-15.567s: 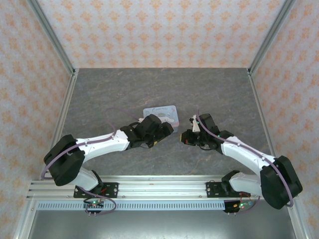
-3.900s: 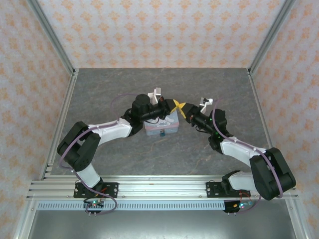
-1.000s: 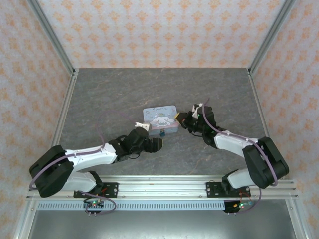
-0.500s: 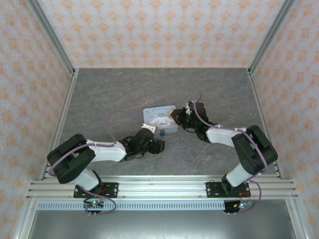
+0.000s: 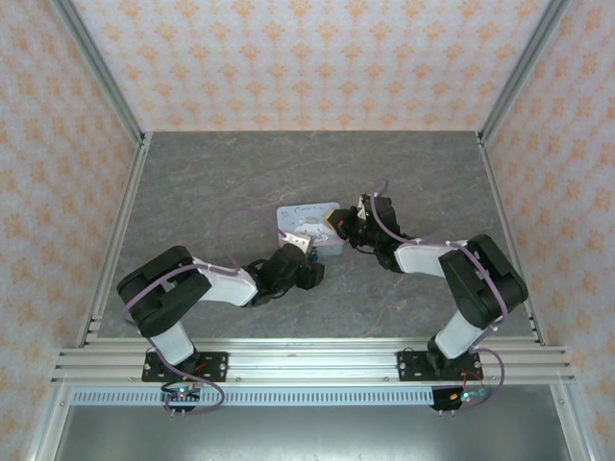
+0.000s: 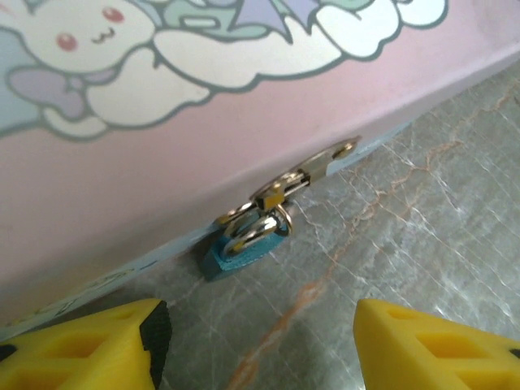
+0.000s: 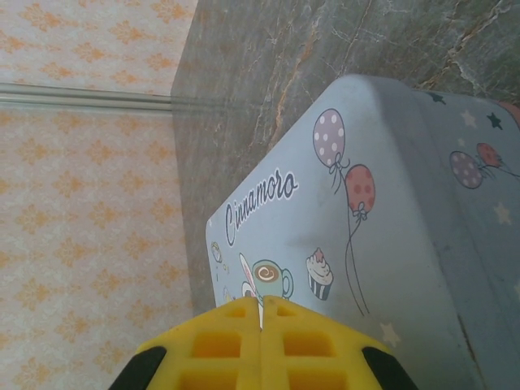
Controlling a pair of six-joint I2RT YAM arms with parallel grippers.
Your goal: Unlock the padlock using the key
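One tin box [image 7: 366, 244], lettered "Cinnamoro", lies just ahead of the closed right pincer [image 7: 262, 313]; one blue-green padlock [image 6: 240, 250] sits ahead of the open left pincer [image 6: 260, 333].

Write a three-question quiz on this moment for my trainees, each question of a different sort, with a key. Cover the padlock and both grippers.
1. True or false: the padlock hangs from the clasp on the side of the tin box.
2. Choose one. The left gripper is: A) shut on the padlock; B) open, with the padlock ahead of the gap between its jaws; C) shut on the tin box.
3. Fill in: the jaws of the right gripper are ____.

Key: 1 true; 2 B; 3 shut.
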